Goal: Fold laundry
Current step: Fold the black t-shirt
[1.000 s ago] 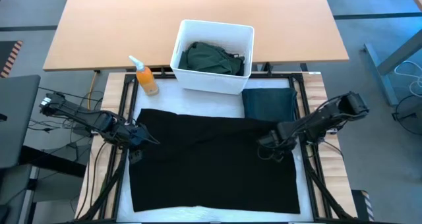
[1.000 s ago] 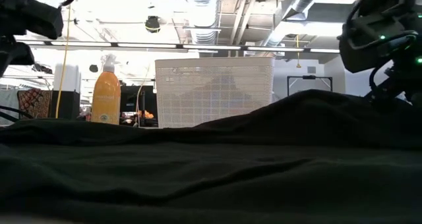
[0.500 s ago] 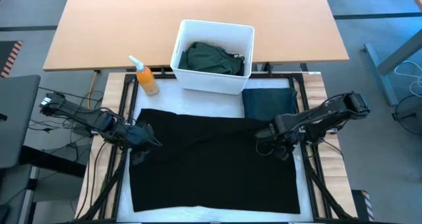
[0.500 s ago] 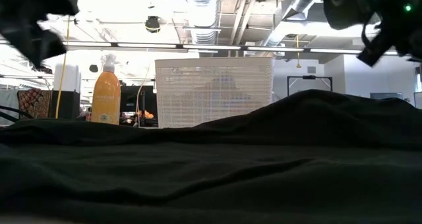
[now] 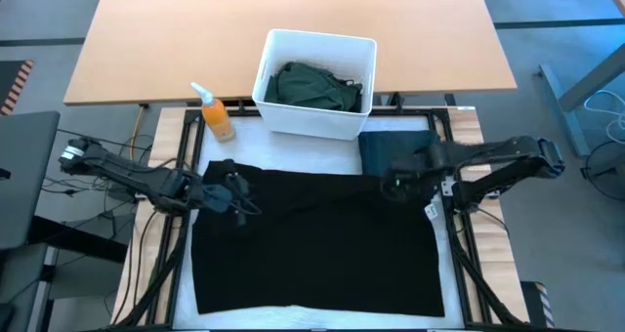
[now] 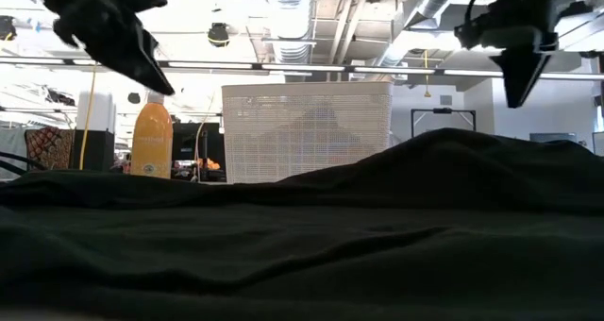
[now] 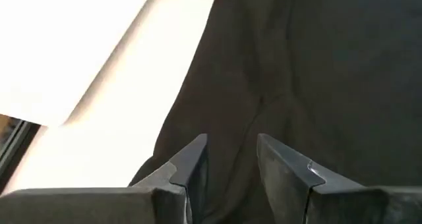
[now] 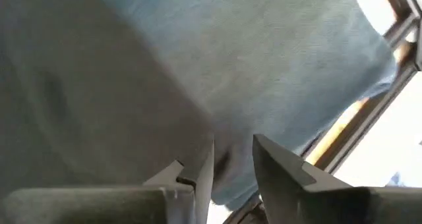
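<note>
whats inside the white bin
A bunched dark green garment lies in the white bin, filling most of it. Whatever is beneath that garment is covered, so more laundry under it cannot be ruled in or out.

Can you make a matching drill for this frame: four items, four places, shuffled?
Items:
1. dark green garment
2. orange spray bottle
3. folded dark garment
4. black shirt

Places:
A. spread flat between both arms
B. inside the white bin
C. right of the bin's front, on the table
D. left of the bin

Pairs: 1-B, 2-D, 3-C, 4-A
</note>
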Motion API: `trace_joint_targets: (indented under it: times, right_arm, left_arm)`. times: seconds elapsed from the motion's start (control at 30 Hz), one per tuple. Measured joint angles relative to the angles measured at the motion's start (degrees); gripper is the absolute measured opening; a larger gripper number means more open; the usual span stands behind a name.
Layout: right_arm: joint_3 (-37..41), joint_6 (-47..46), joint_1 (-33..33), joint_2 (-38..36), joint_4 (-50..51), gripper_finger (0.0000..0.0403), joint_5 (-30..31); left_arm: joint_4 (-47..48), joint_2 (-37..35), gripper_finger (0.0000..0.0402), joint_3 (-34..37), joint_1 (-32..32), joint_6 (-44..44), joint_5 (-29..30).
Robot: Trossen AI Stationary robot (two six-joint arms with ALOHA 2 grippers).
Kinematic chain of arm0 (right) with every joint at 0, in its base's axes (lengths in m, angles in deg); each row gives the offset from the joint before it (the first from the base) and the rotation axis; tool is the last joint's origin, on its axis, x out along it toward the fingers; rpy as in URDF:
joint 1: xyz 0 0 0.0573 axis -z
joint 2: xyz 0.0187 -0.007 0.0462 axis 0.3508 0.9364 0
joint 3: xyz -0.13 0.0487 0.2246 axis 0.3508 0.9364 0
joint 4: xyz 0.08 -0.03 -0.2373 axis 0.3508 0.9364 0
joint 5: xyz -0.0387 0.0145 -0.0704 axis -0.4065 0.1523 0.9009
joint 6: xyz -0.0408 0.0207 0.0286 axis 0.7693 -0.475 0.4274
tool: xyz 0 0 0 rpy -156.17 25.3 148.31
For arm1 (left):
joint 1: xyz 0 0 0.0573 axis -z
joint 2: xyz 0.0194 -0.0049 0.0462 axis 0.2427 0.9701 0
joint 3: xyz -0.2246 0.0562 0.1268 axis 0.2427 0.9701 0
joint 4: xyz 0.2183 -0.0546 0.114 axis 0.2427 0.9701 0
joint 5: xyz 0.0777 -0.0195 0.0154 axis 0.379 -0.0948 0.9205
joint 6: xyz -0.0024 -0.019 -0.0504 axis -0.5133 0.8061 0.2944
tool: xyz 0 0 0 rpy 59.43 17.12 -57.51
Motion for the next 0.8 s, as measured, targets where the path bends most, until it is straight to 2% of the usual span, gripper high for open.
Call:
trace_joint_targets:
  times: [0.17,0.33,0.5,0.57,0.7,0.8]
  right_arm:
    - [0.07,5.35,8.85,-2.79,-4.22,0.0168,0.91]
    - [0.07,6.99,10.56,-1.75,-3.87,0.0198,-0.3]
    - [0.11,4.3,7.2,0.98,-3.98,0.0205,-0.18]
    - [0.13,3.19,4.63,2.11,-5.7,0.0204,1.75]
    - [1.44,-1.29,-2.7,2.35,-9.27,0.0198,6.19]
    - [6.65,-7.71,-9.1,-0.15,-13.33,0.0192,8.41]
  left_arm:
    - [-0.23,6.67,0.0119,0.0,-3.36,0.08,-0.17]
    - [-1.68,13.65,0.0119,0.0,-4.81,2.73,-4.92]
    - [-4.23,20.59,0.0119,0.0,-4.81,2.29,-8.51]
    - [-4.09,23.06,0.0119,0.0,-4.83,2.6,-9.73]
    - [-3.27,27.3,0.0119,0.0,-4.83,3.81,-13.66]
    - [-2.13,29.4,0.0119,-0.18,-4.83,4.85,-15.86]
